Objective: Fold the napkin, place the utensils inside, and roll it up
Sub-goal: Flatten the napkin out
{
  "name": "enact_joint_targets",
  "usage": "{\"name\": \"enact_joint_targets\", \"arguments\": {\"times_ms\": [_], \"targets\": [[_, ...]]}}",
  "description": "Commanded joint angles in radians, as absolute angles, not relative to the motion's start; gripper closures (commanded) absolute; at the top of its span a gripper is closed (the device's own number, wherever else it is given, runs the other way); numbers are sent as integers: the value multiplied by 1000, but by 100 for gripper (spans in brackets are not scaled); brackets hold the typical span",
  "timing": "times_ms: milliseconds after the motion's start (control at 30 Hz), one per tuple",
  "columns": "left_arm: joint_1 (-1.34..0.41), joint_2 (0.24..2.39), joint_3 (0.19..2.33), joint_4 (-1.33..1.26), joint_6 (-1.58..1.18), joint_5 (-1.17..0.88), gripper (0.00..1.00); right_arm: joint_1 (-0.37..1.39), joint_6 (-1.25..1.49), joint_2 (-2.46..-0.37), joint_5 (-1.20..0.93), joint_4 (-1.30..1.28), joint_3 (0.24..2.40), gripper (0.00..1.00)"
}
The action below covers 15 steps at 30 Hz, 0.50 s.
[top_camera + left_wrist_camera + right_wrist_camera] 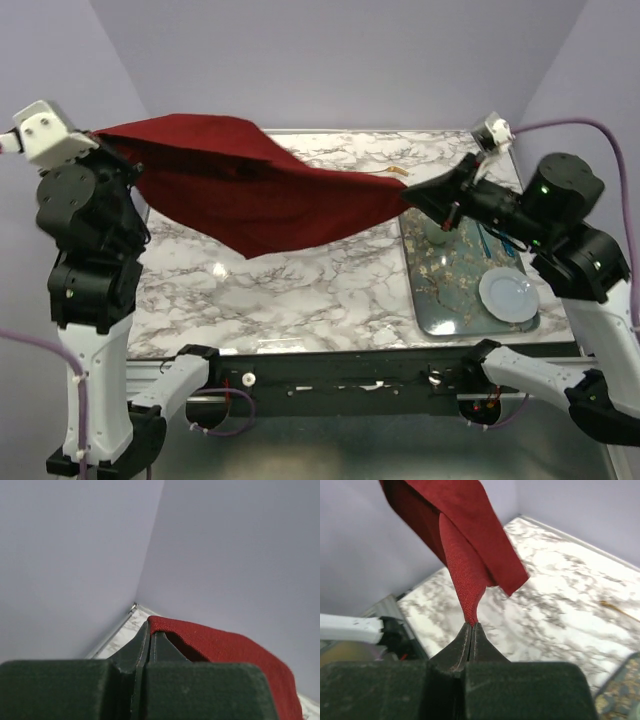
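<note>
The dark red napkin (250, 190) hangs stretched in the air over the marble table (300, 290), sagging in the middle. My left gripper (100, 137) is shut on its far-left corner, high at the table's back left. In the left wrist view the cloth (230, 647) drapes over the closed left gripper (149, 628). My right gripper (404, 195) is shut on the opposite corner; the cloth (465, 555) rises from the pinched right gripper (471, 626). A thin gold utensil (388, 172) lies on the table behind the napkin, showing as a gold utensil sliver (619, 608) in the right wrist view.
A floral-patterned tray (445, 300) lies at the right of the table under the right arm, with a pale round plate (507, 295) on its near end. Lilac walls close in the back and both sides.
</note>
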<state>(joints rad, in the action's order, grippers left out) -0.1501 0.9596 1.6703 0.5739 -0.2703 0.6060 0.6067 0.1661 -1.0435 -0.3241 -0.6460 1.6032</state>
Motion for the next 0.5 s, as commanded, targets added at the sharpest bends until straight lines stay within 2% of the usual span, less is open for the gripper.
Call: {"name": "enact_joint_targets", "arguments": {"times_ms": [0, 100, 233, 267, 300, 367, 467], "targets": [[-143, 937, 1730, 593, -198, 654, 100, 606, 274, -937, -488, -672, 1506, 99], [-143, 1020, 1684, 617, -202, 624, 100, 606, 339, -936, -424, -707, 1430, 99], [-118, 1222, 1547, 591, -236, 612, 100, 598, 356, -951, -208, -678, 1222, 99], [-48, 1273, 1528, 595, -283, 501, 100, 589, 365, -974, -165, -664, 1133, 99], [-11, 1328, 1535, 623, -317, 432, 100, 574, 377, -992, -141, -657, 1109, 99], [38, 1477, 1545, 624, -362, 327, 100, 451, 382, -1023, -225, -606, 1060, 99], [52, 1591, 1595, 630, -365, 354, 100, 379, 326, -1055, -128, -618, 1112, 99]]}}
